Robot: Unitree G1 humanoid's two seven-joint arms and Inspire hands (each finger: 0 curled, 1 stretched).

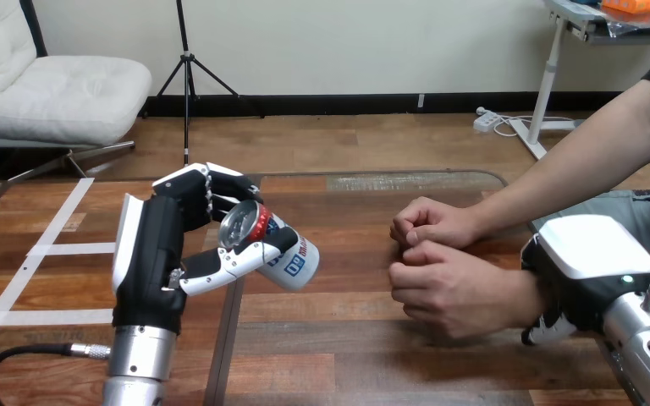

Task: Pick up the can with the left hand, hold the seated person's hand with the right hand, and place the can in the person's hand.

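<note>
My left hand (156,245) is raised over the left half of the wooden table (347,364), its fingers and thumb curled round a white can (292,260). The can is tilted, with its red-rimmed top toward me and its base pointing right toward the person. The person's two hands rest on the table at centre right, both closed into loose fists: one farther back (432,224), one nearer (448,292). My right hand (588,254) sits at the wrist of the nearer hand, with a thumb tip curling under that wrist. A gap of bare table separates the can from the person's hands.
White tape strips (51,249) cross the table's left part. A seam (224,347) runs down the table just right of my left forearm. The person's forearm (575,156) comes in from the upper right.
</note>
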